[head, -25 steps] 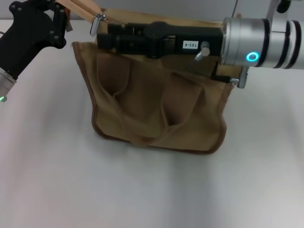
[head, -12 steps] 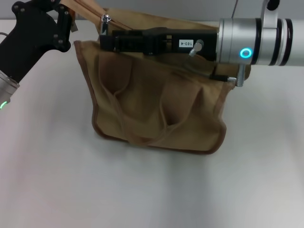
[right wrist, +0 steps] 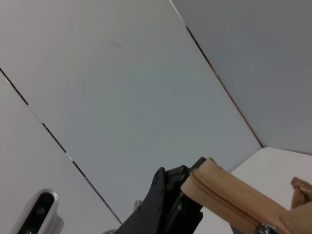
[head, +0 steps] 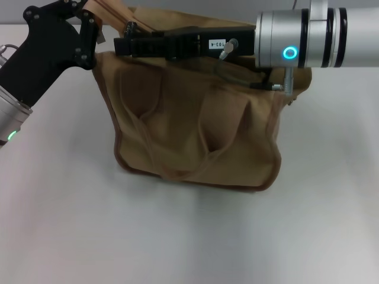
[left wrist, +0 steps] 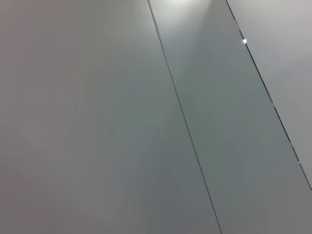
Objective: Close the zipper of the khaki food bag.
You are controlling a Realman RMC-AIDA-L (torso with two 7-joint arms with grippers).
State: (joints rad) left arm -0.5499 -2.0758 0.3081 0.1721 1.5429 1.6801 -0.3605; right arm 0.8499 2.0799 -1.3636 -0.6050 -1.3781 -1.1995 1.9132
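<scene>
Nearest the head cam: bare white table (head: 177, 236), then the khaki food bag (head: 195, 136) standing upright mid-table, one loop handle drooping down its front face. Further back, along the bag's top edge, right gripper (head: 121, 45) lying horizontal across the opening, tips at the bag's left rear corner w/ the zipper (right wrist: 229, 200); slider seen only as a small silver bit at the right wrist view's edge (whether pinched or just touched: cannot tell, finger gap hidden). Left gripper (head: 89, 26) at the same corner from the left, black body up against the raised khaki tape end, apparently clamped on it, though fingers not visible. Left wrist view: plain grey wall panels only.
</scene>
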